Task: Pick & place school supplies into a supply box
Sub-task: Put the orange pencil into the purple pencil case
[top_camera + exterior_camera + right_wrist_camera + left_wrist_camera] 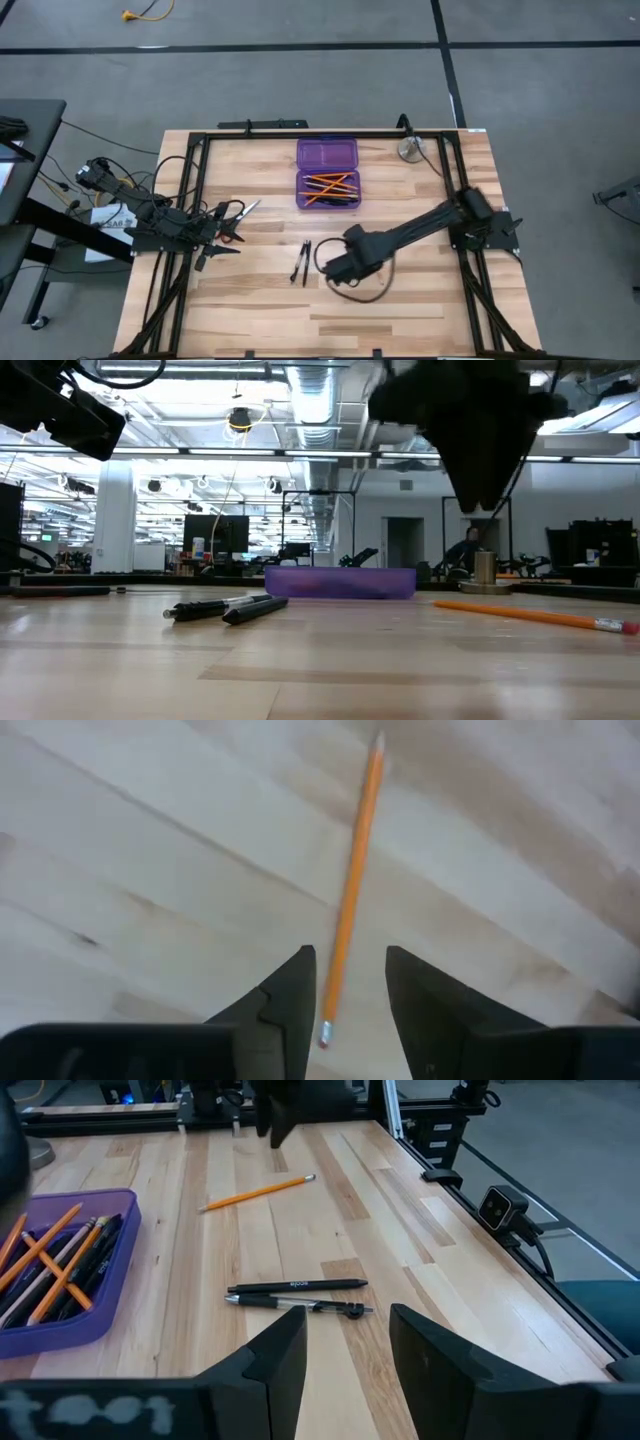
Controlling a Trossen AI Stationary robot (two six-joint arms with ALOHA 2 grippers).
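The wooden bench [420,300] has much free surface near its front edge. The purple supply box [327,173] lies open near the far edge, with orange pencils [330,187] inside. The right pincer [345,985] hangs open over a loose orange pencil [353,888]. The left pincer [345,1350], open, is at the left edge beside the scissors [236,222]. Two black pens [301,260] lie between the arms.

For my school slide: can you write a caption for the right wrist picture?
Open right gripper hovers over an orange pencil on the wooden table.

Open purple supply box [327,172] holding orange pencils [330,187], black pens [301,261] nearby
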